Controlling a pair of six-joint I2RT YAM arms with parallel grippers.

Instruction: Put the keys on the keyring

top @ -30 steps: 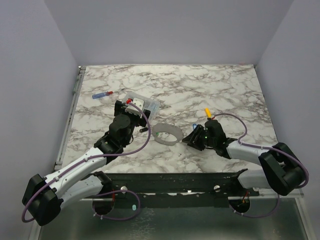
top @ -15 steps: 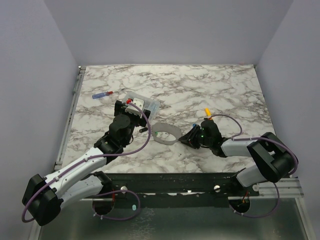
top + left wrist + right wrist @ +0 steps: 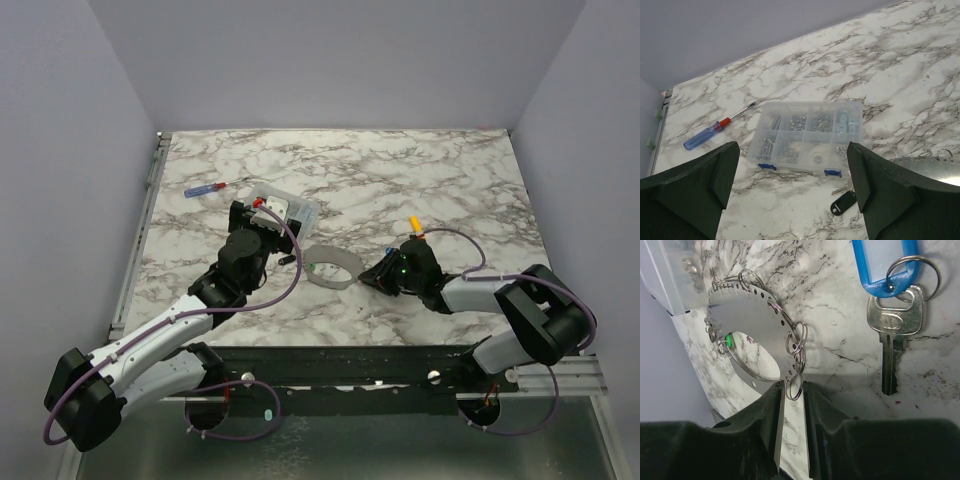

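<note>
The keyring (image 3: 333,268) is a flat silver band loop with holes and several small split rings (image 3: 796,337); it lies mid-table, and a green tag (image 3: 729,341) hangs on it. My right gripper (image 3: 794,390) is low at its right edge (image 3: 372,278), jaws closed in on one small split ring (image 3: 793,385). A key with a blue tag (image 3: 892,330) lies just right of it, and an orange-tagged one (image 3: 413,224) lies further back. A black-tagged key (image 3: 842,202) lies on the marble by my left gripper (image 3: 792,170), which is open and holds nothing.
A clear compartment box (image 3: 810,135) of screws sits just beyond the left gripper. A red-and-blue screwdriver (image 3: 715,127) lies to its left near the table's left edge. The marble table (image 3: 450,170) has grey walls on three sides.
The right jaws have narrowed around the small split ring and the right wrist has shifted slightly left toward the loop. The left arm has not moved.
</note>
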